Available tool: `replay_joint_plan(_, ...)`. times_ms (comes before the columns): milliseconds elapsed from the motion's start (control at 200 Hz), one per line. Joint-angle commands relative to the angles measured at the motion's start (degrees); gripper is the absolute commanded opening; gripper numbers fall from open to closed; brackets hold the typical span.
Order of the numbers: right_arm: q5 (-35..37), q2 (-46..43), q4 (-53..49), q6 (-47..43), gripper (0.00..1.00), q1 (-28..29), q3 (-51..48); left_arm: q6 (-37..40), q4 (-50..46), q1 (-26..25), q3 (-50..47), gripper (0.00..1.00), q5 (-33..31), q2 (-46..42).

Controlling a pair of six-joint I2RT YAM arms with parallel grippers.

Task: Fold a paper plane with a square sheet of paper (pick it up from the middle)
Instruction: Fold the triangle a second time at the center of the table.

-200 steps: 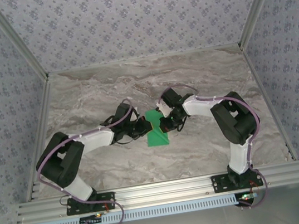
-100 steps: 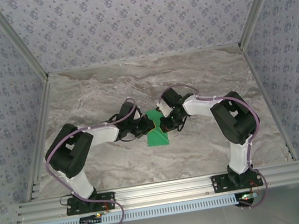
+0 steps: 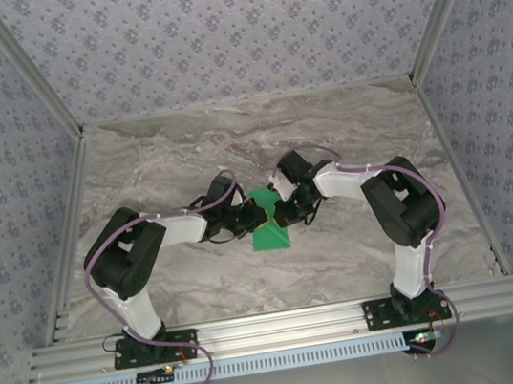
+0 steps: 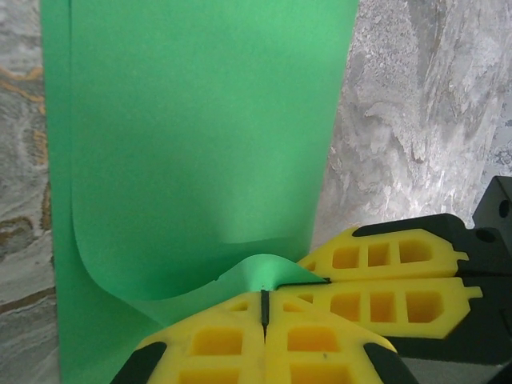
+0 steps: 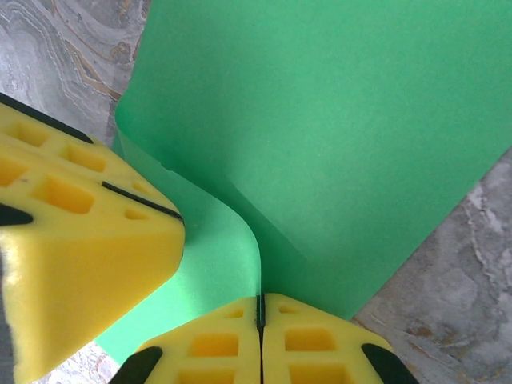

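The green square sheet of paper (image 3: 270, 233) lies folded in layers in the middle of the marble table, with both grippers meeting over its far half. In the left wrist view, my left gripper (image 4: 264, 300) is shut on a lifted, curled edge of the sheet (image 4: 200, 120). The right gripper's yellow fingers (image 4: 384, 276) lie right beside it. In the right wrist view, my right gripper (image 5: 260, 308) is shut on a raised flap of the sheet (image 5: 344, 120). The left gripper's fingers (image 5: 72, 232) are close on the left. From above, the left gripper (image 3: 254, 214) and right gripper (image 3: 279, 212) almost touch.
The marble table (image 3: 183, 155) is ringed by patterned walls on three sides. An aluminium rail (image 3: 276, 324) with both arm bases runs along the near edge. Open tabletop lies around the sheet on all sides.
The left arm's elbow and upper links have swung right, toward the centre. The left gripper has moved down and slightly sideways; the right gripper and the green sheet have stayed where they were.
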Motion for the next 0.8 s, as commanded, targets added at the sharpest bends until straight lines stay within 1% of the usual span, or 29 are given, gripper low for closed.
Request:
replay_joint_plan(0, 0.0, 0.8, -1.7, -0.5, 0.11, -0.4, 0.9, -0.2, 0.4, -0.5, 1.6, 0.00, 1.1, 1.2)
replay_joint_plan(270, -1.6, -1.4, -1.0, 0.5, 0.19, -1.4, -0.3, 0.0, -0.3, -0.5, 1.4, 0.00, 0.9, 1.5)
replay_joint_plan(430, -2.5, -2.4, -0.6, 0.9, 0.20, -2.3, -1.0, 0.0, -0.3, -0.5, 1.4, 0.00, 0.8, 1.7)
replay_joint_plan(595, -3.4, -2.5, -0.4, 1.0, 0.20, -2.8, -1.3, 0.1, -0.4, -0.5, 1.4, 0.00, 0.7, 1.7)
replay_joint_plan(794, -2.9, -1.8, -0.5, 0.7, 0.12, -2.9, -1.2, 0.1, -0.5, -0.5, 1.5, 0.00, 0.9, 1.7)
